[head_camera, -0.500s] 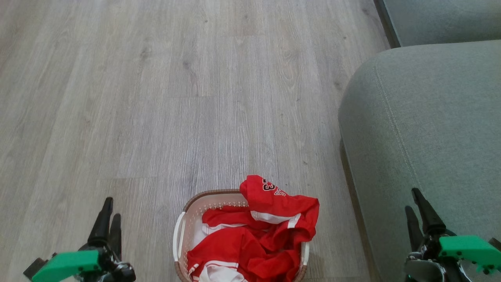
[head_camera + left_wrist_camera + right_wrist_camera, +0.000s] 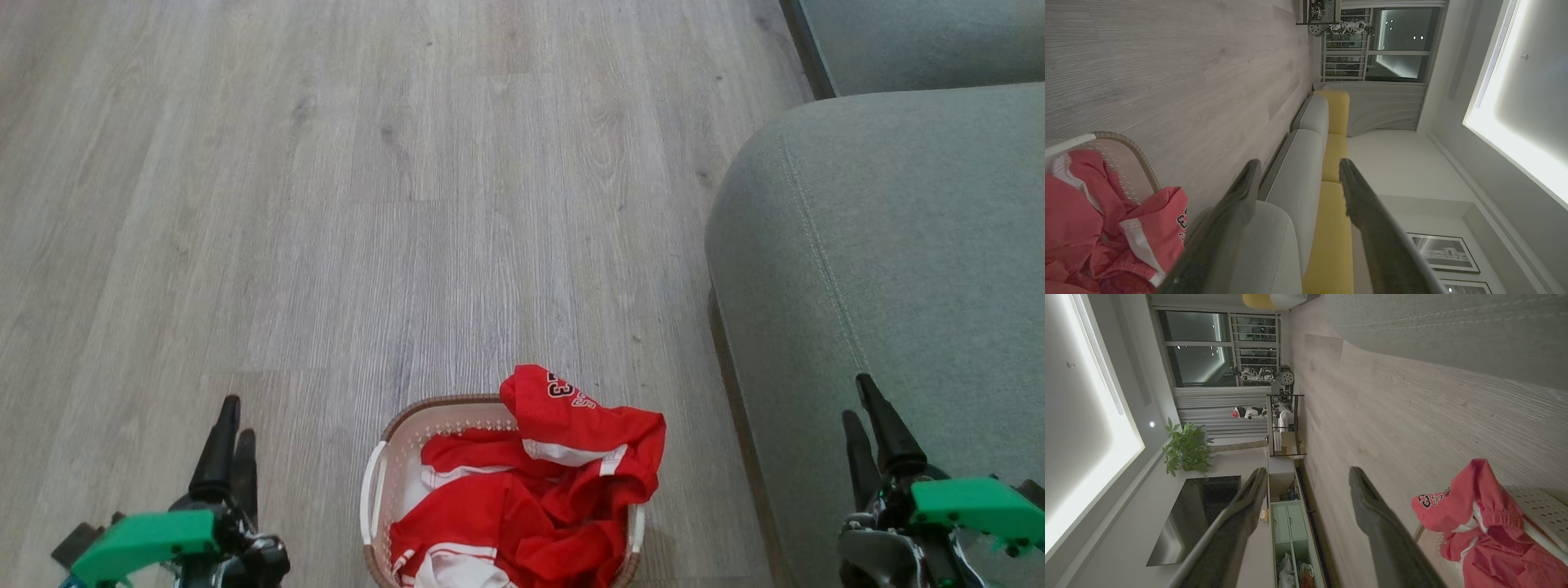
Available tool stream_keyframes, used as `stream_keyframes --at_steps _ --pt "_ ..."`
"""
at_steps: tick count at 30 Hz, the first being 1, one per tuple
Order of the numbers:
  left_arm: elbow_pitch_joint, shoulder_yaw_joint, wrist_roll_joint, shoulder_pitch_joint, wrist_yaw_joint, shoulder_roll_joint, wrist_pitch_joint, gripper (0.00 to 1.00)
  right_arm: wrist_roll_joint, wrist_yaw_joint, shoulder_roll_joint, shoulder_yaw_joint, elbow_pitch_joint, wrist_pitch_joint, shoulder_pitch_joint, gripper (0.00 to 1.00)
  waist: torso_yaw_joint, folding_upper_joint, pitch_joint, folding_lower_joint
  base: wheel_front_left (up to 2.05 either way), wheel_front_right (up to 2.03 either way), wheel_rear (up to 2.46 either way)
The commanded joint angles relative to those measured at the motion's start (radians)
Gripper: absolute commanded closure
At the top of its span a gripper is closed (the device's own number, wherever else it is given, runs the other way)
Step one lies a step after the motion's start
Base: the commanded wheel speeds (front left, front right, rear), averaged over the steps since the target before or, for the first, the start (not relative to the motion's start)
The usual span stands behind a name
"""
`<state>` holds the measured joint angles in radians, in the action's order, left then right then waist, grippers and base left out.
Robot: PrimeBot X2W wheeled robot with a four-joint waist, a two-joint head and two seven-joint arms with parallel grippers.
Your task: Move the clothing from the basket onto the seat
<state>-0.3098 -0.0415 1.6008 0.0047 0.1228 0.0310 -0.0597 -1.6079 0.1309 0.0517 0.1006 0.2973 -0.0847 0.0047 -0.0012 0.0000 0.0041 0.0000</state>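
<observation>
Red clothing (image 2: 531, 498) with white trim is heaped in the beige basket (image 2: 374, 498) on the floor at the bottom middle of the head view. One piece drapes over the basket's far rim. The grey-green seat (image 2: 898, 269) stands to the right of the basket. My left gripper (image 2: 231, 420) hangs open to the left of the basket, holding nothing. My right gripper (image 2: 859, 400) is open above the seat's near edge, also holding nothing. The left wrist view has the clothing (image 2: 1094, 228), the basket (image 2: 1122, 159) and the seat (image 2: 1298, 171). The right wrist view has the clothing (image 2: 1486, 522) and the basket (image 2: 1539, 506).
Pale wood floor (image 2: 367, 204) spreads ahead and to the left of the basket. A second grey cushion (image 2: 922, 41) lies beyond the seat at the top right. A shelf unit (image 2: 1284, 424) and a potted plant (image 2: 1186, 447) stand across the room.
Both grippers have risen slightly in the head view, both by about the same amount. The basket, clothing and seat have not moved.
</observation>
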Motion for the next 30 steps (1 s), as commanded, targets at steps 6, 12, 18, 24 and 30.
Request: stream_keyframes --at_steps 6,12,18,24,30 --pt "0.06 0.008 -0.06 -0.048 0.002 0.009 0.026 0.0 0.037 0.0 0.027 -0.027 -0.063 0.039 -0.041 0.0 -0.001 0.0 0.0 0.0 0.0 0.0 0.0" --pt "0.08 0.018 -0.117 -0.051 0.001 0.01 0.044 0.0 0.077 0.0 0.049 -0.052 -0.09 0.065 -0.044 0.0 -0.002 0.0 0.0 0.0 0.0 0.0 0.0" --pt "0.103 0.034 -0.189 -0.054 -0.011 0.011 0.061 0.0 0.148 0.0 0.062 -0.065 -0.119 0.084 -0.047 0.0 -0.003 0.0 0.001 0.0 0.0 0.0 0.0" --pt "0.128 0.05 -0.277 -0.058 -0.029 0.011 0.079 0.0 0.224 0.0 0.073 -0.087 -0.14 0.101 -0.047 0.0 -0.003 0.0 0.003 0.0 0.0 0.0 0.0" --pt "0.149 0.063 -0.337 -0.059 -0.04 0.012 0.093 0.0 0.291 0.0 0.089 -0.112 -0.159 0.116 -0.05 0.0 -0.004 0.0 0.004 0.0 0.0 0.0 0.0"
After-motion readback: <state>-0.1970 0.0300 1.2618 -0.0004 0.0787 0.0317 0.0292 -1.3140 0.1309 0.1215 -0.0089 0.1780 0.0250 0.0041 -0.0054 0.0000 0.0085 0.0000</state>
